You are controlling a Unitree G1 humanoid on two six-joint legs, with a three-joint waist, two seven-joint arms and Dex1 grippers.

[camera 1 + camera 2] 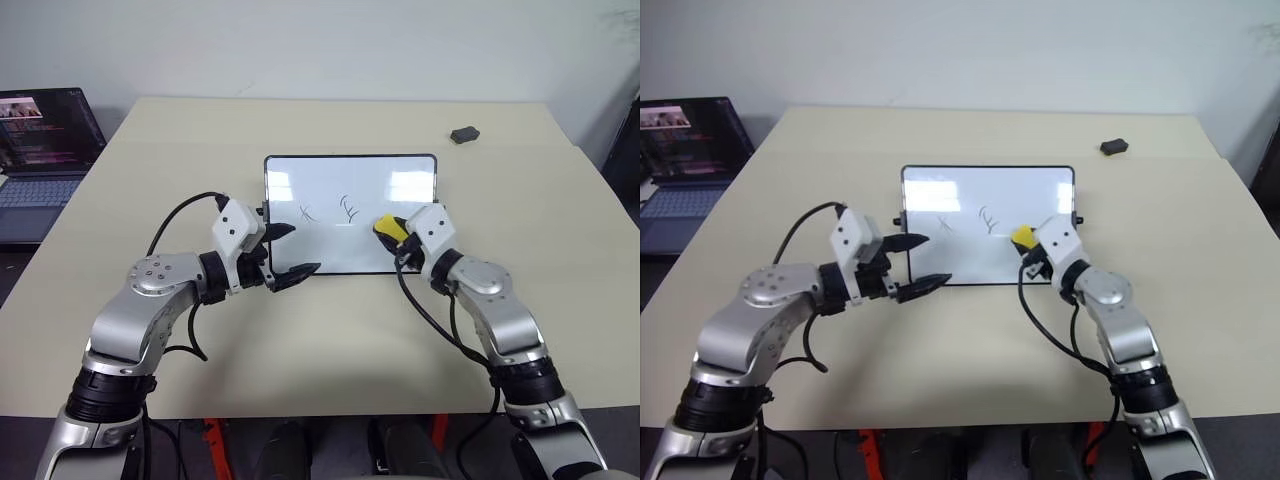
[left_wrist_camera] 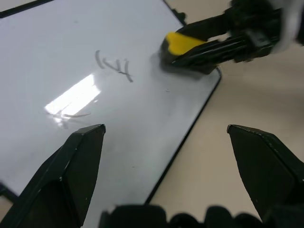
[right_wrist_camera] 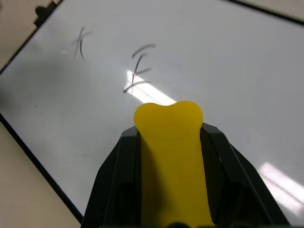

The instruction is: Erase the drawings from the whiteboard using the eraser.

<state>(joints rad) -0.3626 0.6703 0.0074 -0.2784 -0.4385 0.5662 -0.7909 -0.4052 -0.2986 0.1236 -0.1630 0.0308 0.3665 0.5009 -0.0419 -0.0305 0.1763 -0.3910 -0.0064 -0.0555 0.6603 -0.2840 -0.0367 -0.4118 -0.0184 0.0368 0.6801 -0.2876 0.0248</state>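
Observation:
The whiteboard [image 1: 340, 180] lies flat in the middle of the table. Two of the drawings show on it: an x-like mark [image 1: 307, 212] and, to its right, a squiggle [image 1: 348, 209]. My right gripper [image 1: 390, 233] is shut on the yellow eraser [image 3: 168, 142], squeezing it between both fingers. The eraser [image 1: 388, 227] hovers over the board's right part, just right of the squiggle [image 3: 138, 69]. My left gripper [image 1: 305, 248] stands open at the board's near left corner, its fingers [image 2: 76, 161] spread wide over the board's front edge with nothing between them.
A small dark grey lump [image 1: 464, 134] lies at the far right of the table. An open laptop [image 1: 40, 150] sits beyond the table's left edge. Black cables loop from both wrists over the bare tabletop [image 1: 340, 340] in front of the board.

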